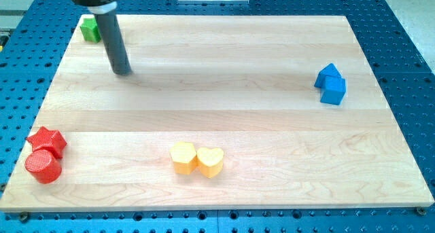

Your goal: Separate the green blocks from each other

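One green block [89, 29] shows at the view's top left corner of the wooden board [217, 63], partly hidden behind my rod. I cannot tell whether a second green block sits behind the rod. My tip [122, 73] rests on the board just below and to the right of the green block, a short gap away from it.
A red star block [47, 140] and a red cylinder [43, 166] touch at the view's bottom left. Two yellow blocks, one hexagonal [183, 157] and one heart-shaped [211, 162], touch at the bottom centre. Two blue blocks [330, 83] touch at the right.
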Motion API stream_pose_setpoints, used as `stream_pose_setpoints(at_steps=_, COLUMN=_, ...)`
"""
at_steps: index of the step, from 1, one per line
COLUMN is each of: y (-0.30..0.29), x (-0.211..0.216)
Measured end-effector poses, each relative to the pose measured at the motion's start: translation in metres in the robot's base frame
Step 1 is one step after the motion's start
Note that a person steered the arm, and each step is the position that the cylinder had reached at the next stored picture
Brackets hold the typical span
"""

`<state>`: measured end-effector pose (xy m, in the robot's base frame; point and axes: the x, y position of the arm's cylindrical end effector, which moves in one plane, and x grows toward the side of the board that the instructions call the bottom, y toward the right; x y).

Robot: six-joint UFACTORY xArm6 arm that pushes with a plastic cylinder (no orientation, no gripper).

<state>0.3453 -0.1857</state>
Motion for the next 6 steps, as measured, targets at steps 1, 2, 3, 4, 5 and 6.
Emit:
stream_pose_setpoints(at_steps=1, y=-0.034, x=-0.041)
stream_pose_setpoints(at_steps=2, y=-0.096, x=-0.055)
stream_pose_setpoints(at_steps=3, y=-0.119, x=-0.063)
stream_pose_setpoints(at_steps=4, y=-0.103, x=-0.092)
stream_pose_setpoints(at_steps=5, y=-0.061, x=-0.107)
stream_pose_setpoints(at_steps=6, y=0.006, x=-0.104)
